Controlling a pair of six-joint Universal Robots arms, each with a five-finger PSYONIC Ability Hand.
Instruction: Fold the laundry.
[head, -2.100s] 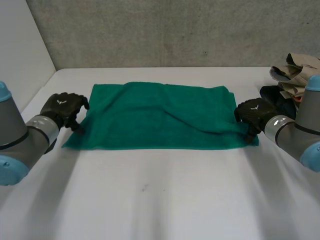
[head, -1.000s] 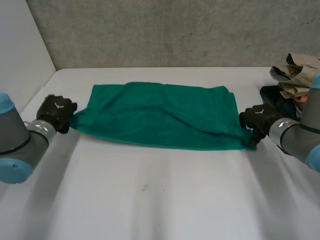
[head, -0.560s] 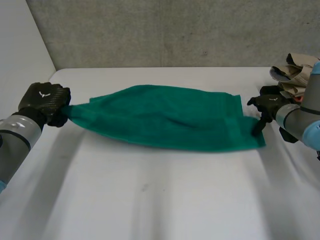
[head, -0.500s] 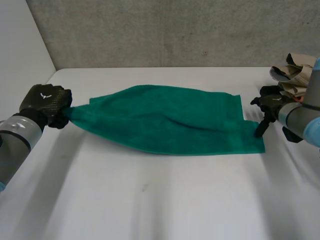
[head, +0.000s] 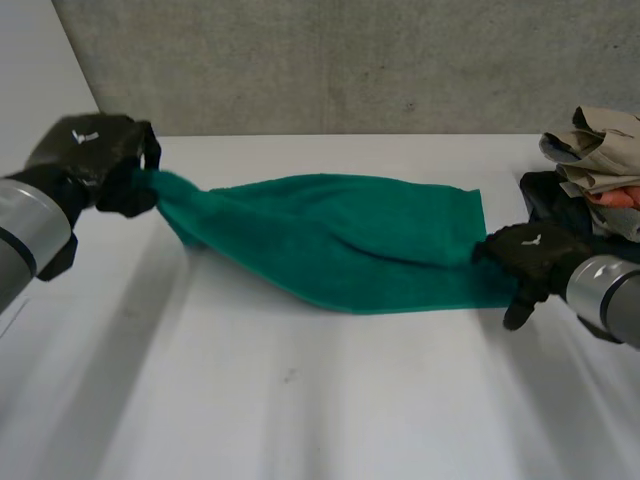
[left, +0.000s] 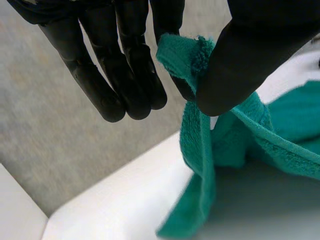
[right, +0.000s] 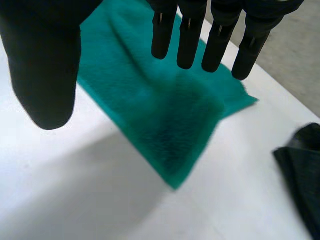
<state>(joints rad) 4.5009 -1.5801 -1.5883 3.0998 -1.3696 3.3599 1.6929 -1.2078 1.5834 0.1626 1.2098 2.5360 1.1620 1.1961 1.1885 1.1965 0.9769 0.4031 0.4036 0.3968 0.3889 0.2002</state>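
White table (head: 300, 400) under a concrete wall (head: 350, 60) — a green towel (head: 340, 245) stretched across its far half, one end raised.
At the table's left edge the left hand (head: 95, 160) holds a towel corner off the surface, pinched between thumb and a finger; the cloth slopes down to lie flat toward the right edge. The right hand (head: 530, 262) is over the towel's near right corner, fingers straight, gripping nothing — a dark garment (head: 555, 200) and a heap of beige clothes (head: 600, 150) lie just beyond it.
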